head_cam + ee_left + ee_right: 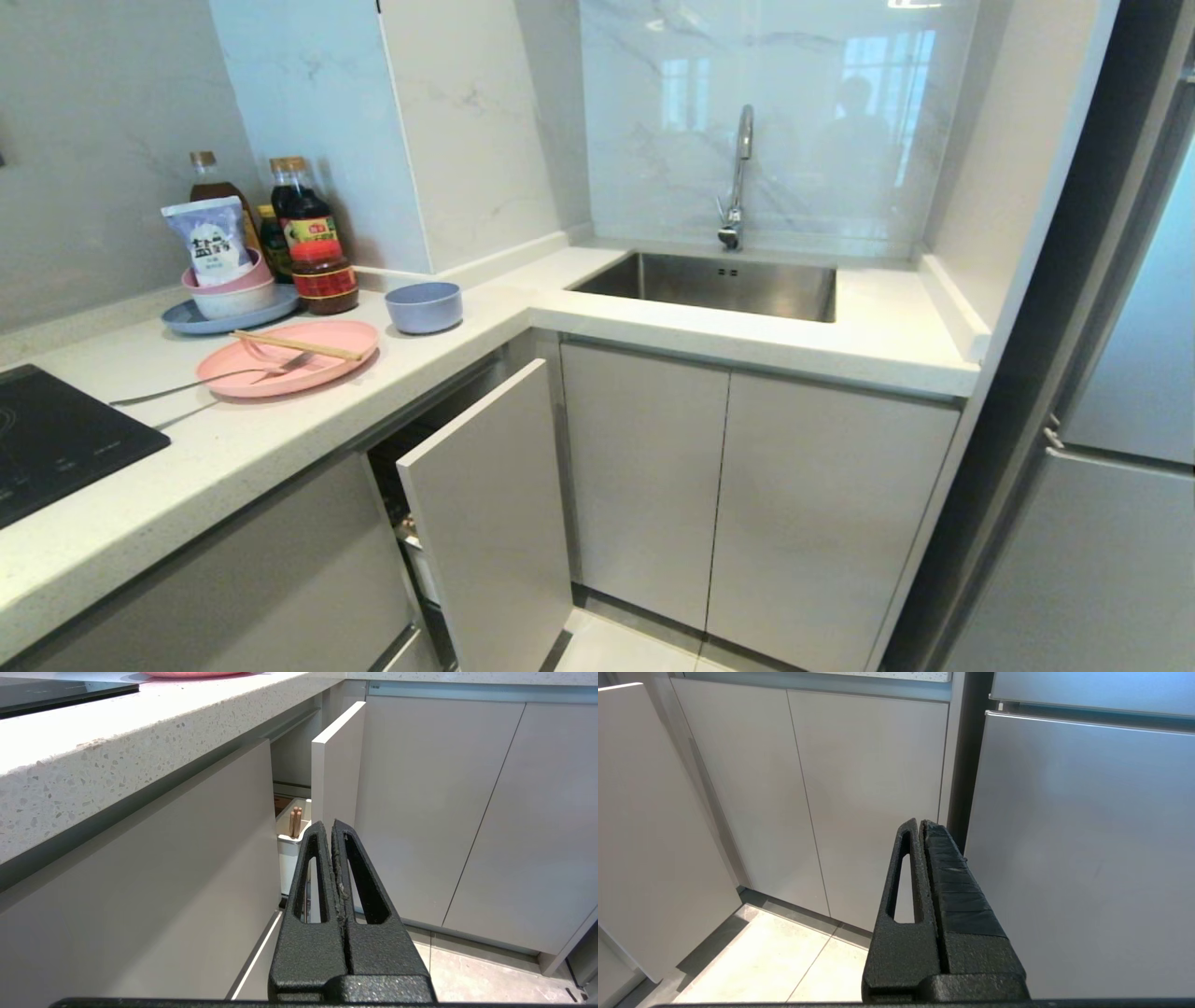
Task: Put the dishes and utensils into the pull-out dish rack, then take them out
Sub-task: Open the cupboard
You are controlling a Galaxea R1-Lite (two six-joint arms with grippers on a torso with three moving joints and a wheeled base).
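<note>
On the speckled white countertop (280, 420), at the left of the head view, we see the pink plate (289, 357) lying flat, with the wooden chopsticks (297, 345) laid across it and the silver fork (210, 378) resting with its head on the plate and its handle running out left toward the black cooktop (56, 439). Just beyond the plate to the right sits the pale-blue bowl (424, 306), upright and apart from it. Farther back stand a blue-grey plate (191, 320) bearing stacked bowls, plus sauce bottles (313, 238) against the wall.

Below the counter, the pull-out dish rack (490, 523) is drawn partly out, its pale door front standing clear of the cabinets beside it. Through the gap in the left wrist view we glimpse its white cutlery cup (292, 835) holding some brown sticks (we cannot tell what they are).

Our left gripper (332, 828) hangs low before that gap, its fingers pressed together on nothing. Our right gripper (920, 823) hangs before the sink cabinet doors (840, 788) and the steel fridge (1087, 835), fingers likewise pressed together and empty.
</note>
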